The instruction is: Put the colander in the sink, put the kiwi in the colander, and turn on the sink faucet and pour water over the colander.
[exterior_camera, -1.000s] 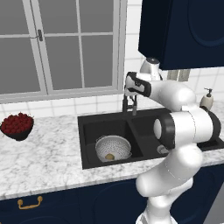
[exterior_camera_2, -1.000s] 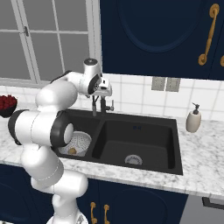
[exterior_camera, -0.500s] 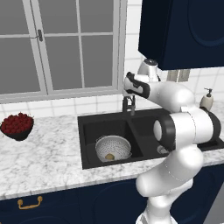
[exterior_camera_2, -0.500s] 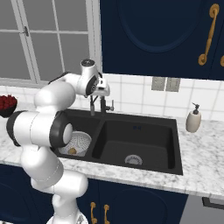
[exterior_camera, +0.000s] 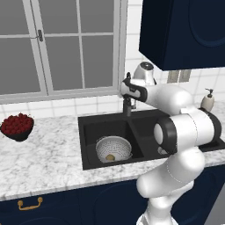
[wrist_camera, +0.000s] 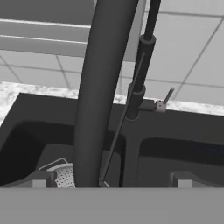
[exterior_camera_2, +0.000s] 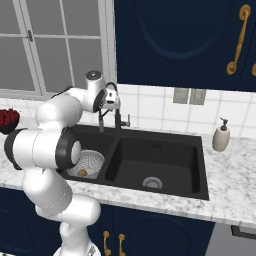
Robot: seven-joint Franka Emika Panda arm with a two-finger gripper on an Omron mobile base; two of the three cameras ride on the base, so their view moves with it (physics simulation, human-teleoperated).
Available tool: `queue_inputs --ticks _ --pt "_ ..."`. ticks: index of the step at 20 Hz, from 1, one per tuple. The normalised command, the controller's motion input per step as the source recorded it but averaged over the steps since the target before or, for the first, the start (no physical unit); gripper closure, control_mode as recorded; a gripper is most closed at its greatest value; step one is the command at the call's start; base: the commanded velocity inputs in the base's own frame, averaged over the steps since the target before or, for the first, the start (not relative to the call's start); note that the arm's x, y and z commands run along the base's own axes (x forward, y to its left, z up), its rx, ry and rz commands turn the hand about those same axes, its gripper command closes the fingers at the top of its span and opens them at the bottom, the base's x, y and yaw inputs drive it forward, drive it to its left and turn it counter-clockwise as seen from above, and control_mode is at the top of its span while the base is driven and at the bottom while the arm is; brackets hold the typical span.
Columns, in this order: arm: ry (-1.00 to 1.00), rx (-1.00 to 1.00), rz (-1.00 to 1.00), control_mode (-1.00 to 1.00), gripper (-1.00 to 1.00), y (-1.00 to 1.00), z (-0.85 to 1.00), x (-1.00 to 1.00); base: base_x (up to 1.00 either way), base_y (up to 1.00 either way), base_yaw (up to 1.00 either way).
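The silver colander (exterior_camera: 113,148) (exterior_camera_2: 89,164) sits in the left basin of the black sink (exterior_camera: 88,127) (exterior_camera_2: 200,150), with the tan kiwi (exterior_camera: 110,157) (exterior_camera_2: 82,173) lying inside it. My gripper (exterior_camera: 128,93) (exterior_camera_2: 111,103) is open, up at the sink faucet (exterior_camera: 128,107) (exterior_camera_2: 118,119) behind the basin divider. In the hand view the faucet's thick dark spout (wrist_camera: 103,87) runs up between my fingertips (wrist_camera: 39,180), with the faucet's upright body (wrist_camera: 139,74) and its small lever (wrist_camera: 164,103) behind. An edge of the colander (wrist_camera: 63,175) shows low left. No water is visible.
A dark bowl of red berries (exterior_camera: 17,126) (exterior_camera_2: 7,120) stands on the marble counter (exterior_camera: 44,158) to the left. A beige soap dispenser (exterior_camera: 207,101) (exterior_camera_2: 220,136) stands right of the sink. Window and tiled wall rise behind the faucet; dark cabinets hang above.
My hand has shifted slightly to the left at the faucet. The colander and kiwi have stayed put.
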Motion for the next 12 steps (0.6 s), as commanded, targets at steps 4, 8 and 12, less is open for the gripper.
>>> queue_inputs --ticks 4,8,12 --pt "0.0 0.0 0.0 -1.0 -1.0 0.41 -0.06 0.2 0.0 0.0 0.0" --pt "0.0 0.0 0.0 -1.0 -1.0 0.44 -0.04 0.23 0.0 0.0 0.0" --pt "0.0 0.0 0.0 -1.0 -1.0 0.36 -0.02 0.19 0.0 0.0 0.0"
